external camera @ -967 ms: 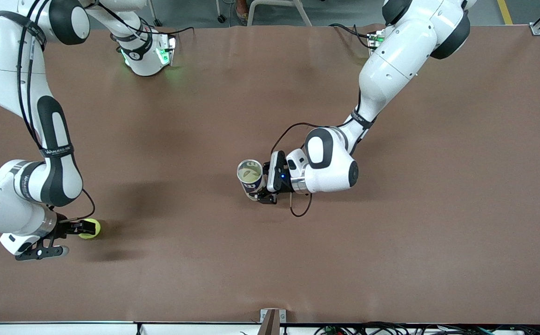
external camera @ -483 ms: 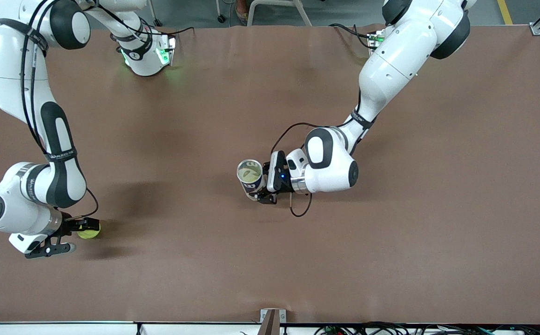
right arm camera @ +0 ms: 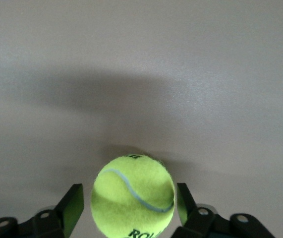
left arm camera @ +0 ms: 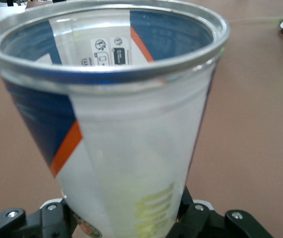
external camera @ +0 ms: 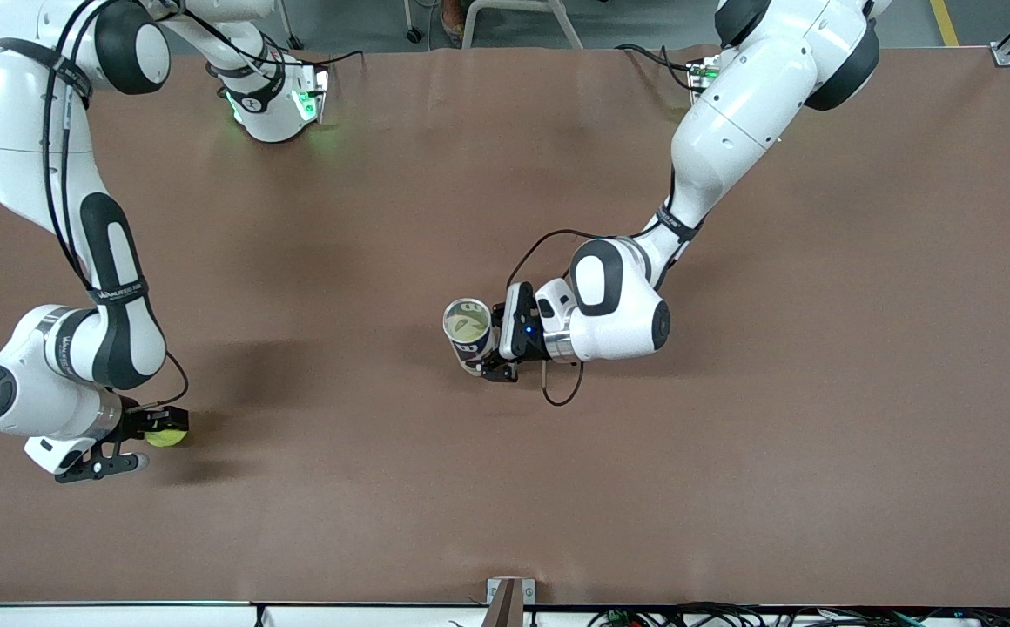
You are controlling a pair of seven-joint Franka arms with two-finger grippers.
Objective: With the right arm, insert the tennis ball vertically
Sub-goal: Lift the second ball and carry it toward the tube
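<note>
A yellow-green tennis ball (external camera: 167, 436) (right arm camera: 133, 196) lies on the brown table near the right arm's end. My right gripper (external camera: 161, 428) (right arm camera: 128, 203) is low at the table with one finger on each side of the ball. It is open, with a narrow gap showing beside the ball. At the table's middle my left gripper (external camera: 483, 344) (left arm camera: 126, 218) is shut on a clear tennis ball can (external camera: 467, 329) (left arm camera: 131, 124) with a blue and orange label. The can stands upright with its metal-rimmed mouth open upward.
Both arms' bases (external camera: 274, 104) (external camera: 701, 74) stand at the table's edge farthest from the front camera. A black cable loop (external camera: 562, 396) hangs by the left wrist. A small bracket (external camera: 505, 592) sits at the nearest table edge.
The right arm's wrist has crept a little toward the ball, which has stayed in place. The left arm and the can have not moved.
</note>
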